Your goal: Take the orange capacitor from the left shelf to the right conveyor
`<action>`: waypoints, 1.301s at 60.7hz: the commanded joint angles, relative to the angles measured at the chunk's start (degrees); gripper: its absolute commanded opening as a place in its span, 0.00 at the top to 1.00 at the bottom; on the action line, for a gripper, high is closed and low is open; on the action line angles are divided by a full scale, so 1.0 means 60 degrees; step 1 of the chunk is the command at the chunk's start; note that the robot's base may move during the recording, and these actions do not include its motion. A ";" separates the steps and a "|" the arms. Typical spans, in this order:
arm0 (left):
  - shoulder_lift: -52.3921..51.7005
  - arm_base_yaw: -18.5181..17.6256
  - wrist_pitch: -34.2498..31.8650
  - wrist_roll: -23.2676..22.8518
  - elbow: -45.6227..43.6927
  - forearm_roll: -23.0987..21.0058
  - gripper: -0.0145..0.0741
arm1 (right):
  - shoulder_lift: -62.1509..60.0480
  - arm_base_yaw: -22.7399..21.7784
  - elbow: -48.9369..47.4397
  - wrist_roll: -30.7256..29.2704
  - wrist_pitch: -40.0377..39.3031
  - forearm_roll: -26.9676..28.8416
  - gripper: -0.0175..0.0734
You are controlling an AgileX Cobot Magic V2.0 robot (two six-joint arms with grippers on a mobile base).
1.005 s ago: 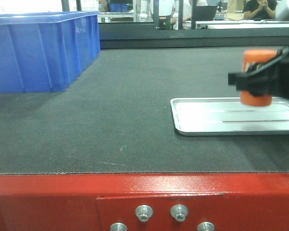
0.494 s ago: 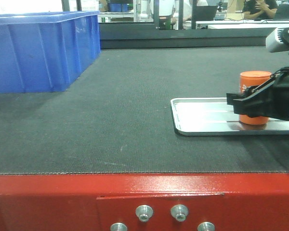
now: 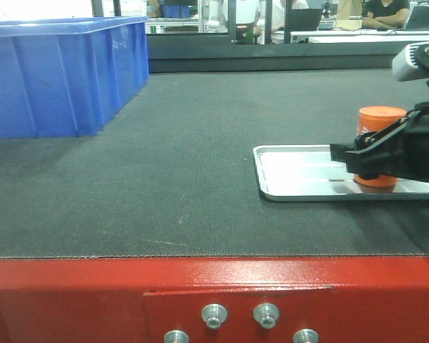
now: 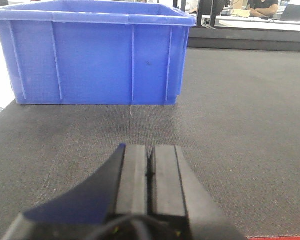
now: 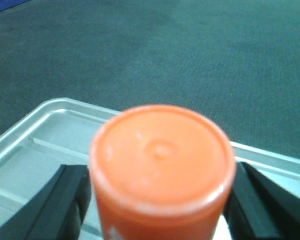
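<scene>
With the right gripper (image 3: 357,158) slightly open around the small orange cylindrical capacitor (image 3: 380,136) standing upright in the shallow silver metal tray (image 3: 300,175) on the dark grey textured conveyor belt (image 3: 193,157), part the jaws evenly so it stays upright; the left gripper (image 4: 150,167) rests closed.

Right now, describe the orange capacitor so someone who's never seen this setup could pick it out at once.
Find the wide dark grey conveyor belt with the red front edge, then the shallow silver tray on its right side. Standing upright in that tray, between the black fingers of the right end effector, is the orange capacitor: a small cylinder, the only orange thing there, unlike the big blue bin far left.
</scene>
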 commanded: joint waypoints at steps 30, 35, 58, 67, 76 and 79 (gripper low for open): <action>-0.0104 -0.0015 -0.0874 -0.0014 -0.0043 -0.0017 0.98 | -0.4655 0.0009 -0.0037 0.1028 0.3542 -0.0171 0.12; -0.0104 -0.0015 -0.0874 -0.0014 -0.0043 -0.0017 0.98 | -0.5716 0.0009 -0.0083 0.1161 0.4486 -0.0171 0.13; -0.0104 -0.0015 -0.0874 -0.0014 -0.0043 -0.0017 0.98 | -1.0611 0.0009 -0.0093 0.1320 0.9242 -0.0171 0.72; -0.0104 -0.0015 -0.0874 -0.0014 -0.0043 -0.0017 0.98 | -1.2113 0.0009 -0.0093 0.1320 1.0402 -0.0171 0.75; -0.0104 -0.0015 -0.0874 -0.0014 -0.0043 -0.0017 0.98 | -1.2851 0.0009 -0.0093 0.1320 1.0704 -0.0171 0.75; -0.0104 -0.0015 -0.0874 -0.0014 -0.0043 -0.0017 0.98 | -1.2909 0.0009 -0.0093 0.1320 1.0704 -0.0171 0.75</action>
